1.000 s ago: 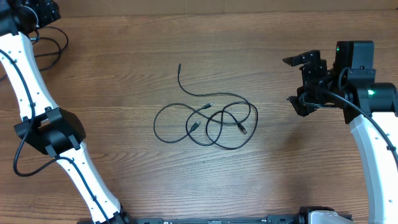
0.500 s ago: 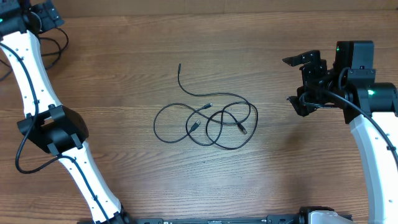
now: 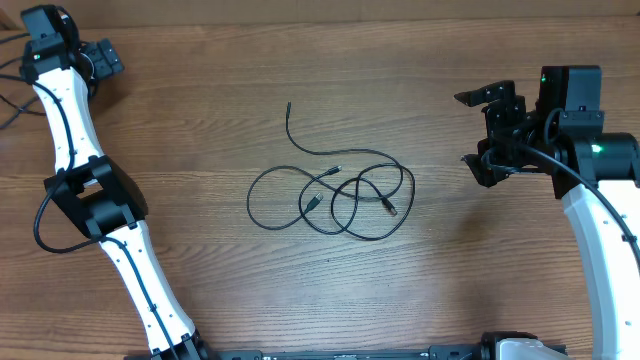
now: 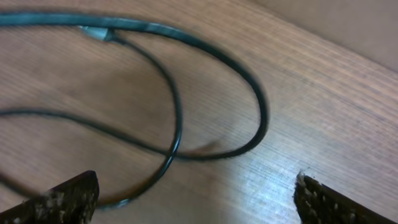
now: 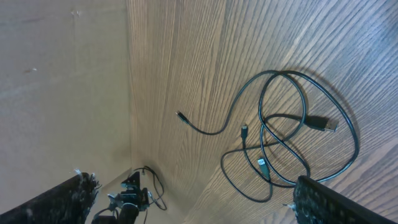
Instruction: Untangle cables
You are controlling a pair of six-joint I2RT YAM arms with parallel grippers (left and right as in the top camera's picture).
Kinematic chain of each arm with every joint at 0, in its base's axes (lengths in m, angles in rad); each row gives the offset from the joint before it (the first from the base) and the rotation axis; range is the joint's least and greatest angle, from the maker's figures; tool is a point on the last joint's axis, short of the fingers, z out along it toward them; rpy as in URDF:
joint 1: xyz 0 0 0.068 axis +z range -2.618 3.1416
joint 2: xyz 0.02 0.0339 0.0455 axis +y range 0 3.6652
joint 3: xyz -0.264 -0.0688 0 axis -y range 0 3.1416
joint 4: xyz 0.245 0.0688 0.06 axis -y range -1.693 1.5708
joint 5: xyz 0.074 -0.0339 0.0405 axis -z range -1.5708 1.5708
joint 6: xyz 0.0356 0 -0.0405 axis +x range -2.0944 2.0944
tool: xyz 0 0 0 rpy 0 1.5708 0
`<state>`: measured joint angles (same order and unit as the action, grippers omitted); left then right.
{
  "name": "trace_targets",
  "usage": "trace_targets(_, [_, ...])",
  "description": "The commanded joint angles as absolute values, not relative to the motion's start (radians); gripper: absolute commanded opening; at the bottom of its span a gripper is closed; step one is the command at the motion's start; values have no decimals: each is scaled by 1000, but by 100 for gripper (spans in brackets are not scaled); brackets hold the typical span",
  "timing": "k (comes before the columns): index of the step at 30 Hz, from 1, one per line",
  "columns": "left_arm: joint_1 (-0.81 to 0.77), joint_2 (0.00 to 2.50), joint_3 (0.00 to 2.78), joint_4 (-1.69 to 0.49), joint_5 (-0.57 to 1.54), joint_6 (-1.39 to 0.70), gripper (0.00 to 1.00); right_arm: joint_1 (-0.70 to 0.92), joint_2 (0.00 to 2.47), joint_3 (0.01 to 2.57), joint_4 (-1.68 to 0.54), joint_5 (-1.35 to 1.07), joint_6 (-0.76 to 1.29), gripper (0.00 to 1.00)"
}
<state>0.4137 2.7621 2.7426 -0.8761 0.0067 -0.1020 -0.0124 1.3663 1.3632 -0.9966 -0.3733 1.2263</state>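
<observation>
Cables (image 3: 335, 195) lie in one loose tangle at the middle of the counter (image 3: 200, 280), overlapping loops with a single free tail running up and to the left to a plug tip (image 3: 289, 104). From the right wrist view the same tangle (image 5: 286, 143) shows several small plugs caught inside the loops.

The left end effector (image 3: 108, 60) sits at the far back-left corner, well apart from the tangle. Its fingers are spread wide and hold nothing (image 4: 193, 205). Beneath it lies a looped black cord (image 4: 186, 93) with a pale plug, probably a cable set aside there.

The right end effector (image 3: 475, 130) hovers to the right of the tangle, also spread wide and empty (image 5: 199, 205).

The step in hand looks like lowering the open left end effector to the cord in the back-left corner. For the tangle, the free tail is the best place to pinch, since nothing crosses it. A slow pull away from the tangle, low over the counter, should let it slide out. If the loops drag along, the other arm could pin them down. Grabbing the crossing in the middle risks tightening the knot.
</observation>
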Motion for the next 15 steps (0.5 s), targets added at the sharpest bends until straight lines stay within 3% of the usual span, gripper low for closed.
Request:
trace_targets(1, [411, 2786, 2751, -830, 101, -31, 100, -14, 1366, 1376, -996, -359, 1218, 100])
trace_targets(6, [405, 2828, 2751, -788, 110, -29, 99, -14, 1366, 1376, -996, -359, 1218, 100])
trace_targets(9, [403, 2857, 2751, -769, 153, -29, 91, -14, 1366, 1376, -996, -359, 1218, 100])
trace_targets(12, [401, 2878, 2751, -757, 198, -29, 91, -14, 1366, 1376, -996, -359, 1218, 100])
trace_targets(14, [397, 2891, 2750, -744, 200, -29, 79, -14, 1366, 1376, -996, -359, 1218, 100])
trace_targets(15, [395, 2894, 2750, -740, 200, -28, 63, -14, 1366, 1376, -996, -359, 1218, 100])
